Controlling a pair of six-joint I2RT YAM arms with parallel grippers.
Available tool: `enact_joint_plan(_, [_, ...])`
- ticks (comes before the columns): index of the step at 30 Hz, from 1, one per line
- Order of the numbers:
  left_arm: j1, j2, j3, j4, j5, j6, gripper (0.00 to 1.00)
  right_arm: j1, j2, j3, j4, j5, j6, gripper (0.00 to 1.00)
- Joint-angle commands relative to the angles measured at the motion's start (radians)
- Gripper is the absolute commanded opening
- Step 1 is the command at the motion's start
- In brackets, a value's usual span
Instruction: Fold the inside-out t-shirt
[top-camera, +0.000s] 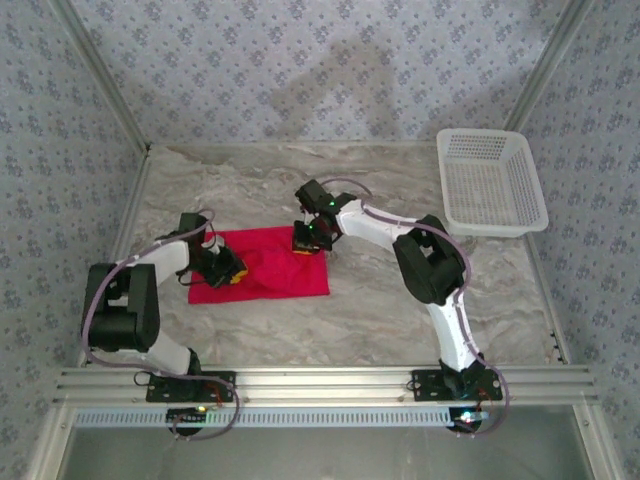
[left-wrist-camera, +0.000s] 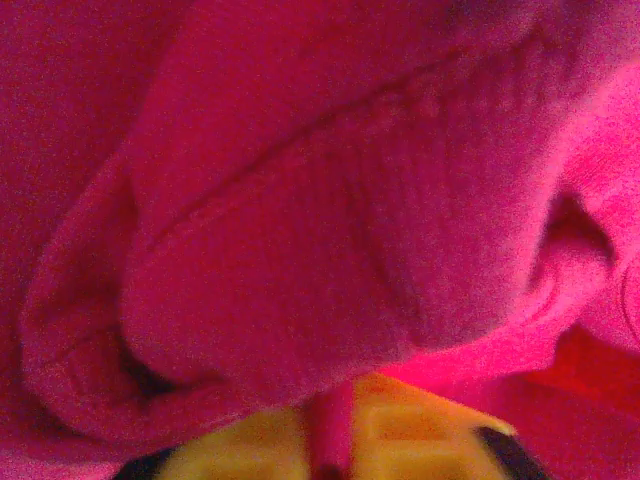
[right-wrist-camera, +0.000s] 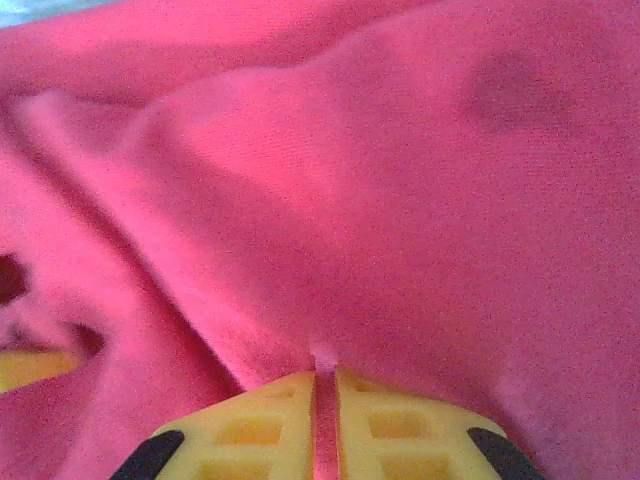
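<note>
The red inside-out t-shirt (top-camera: 268, 268) lies as a flat rectangle on the marble table, left of centre. My left gripper (top-camera: 228, 271) sits on its left part, shut on a pinch of the red cloth (left-wrist-camera: 330, 430) that runs between its yellow fingers (left-wrist-camera: 420, 430). At the shirt's upper right corner my right gripper (top-camera: 305, 243) is shut on the t-shirt too, with a thin strip of fabric (right-wrist-camera: 324, 400) squeezed between the yellow fingers (right-wrist-camera: 390, 420). Folds and a seam of the t-shirt (left-wrist-camera: 300, 200) bulge close before the left wrist camera.
A white plastic basket (top-camera: 490, 182) stands at the table's back right corner. Bare marble table (top-camera: 380, 320) lies in front of and right of the shirt. Patterned walls enclose the back and sides.
</note>
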Motion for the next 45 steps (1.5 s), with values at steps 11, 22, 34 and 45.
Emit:
enact_joint_plan(11, [-0.090,-0.340,-0.280,0.074,-0.144,-0.139,0.01,-0.167,-0.176,-0.274,-0.082,0.305,0.119,0.14])
enact_joint_plan(22, [-0.093,-0.283,0.049,-0.206,-0.271,0.017,0.52,-0.074,-0.195,-0.103,-0.092,0.149,-0.015,0.19])
enact_joint_plan(34, [-0.094,0.034,0.225,-0.133,-0.221,0.073,0.42,0.016,-0.194,-0.118,-0.082,0.087,0.012,0.19])
enact_joint_plan(45, [-0.053,0.113,0.399,-0.186,-0.203,0.079,0.00,0.052,-0.144,-0.216,-0.058,0.121,0.042,0.18])
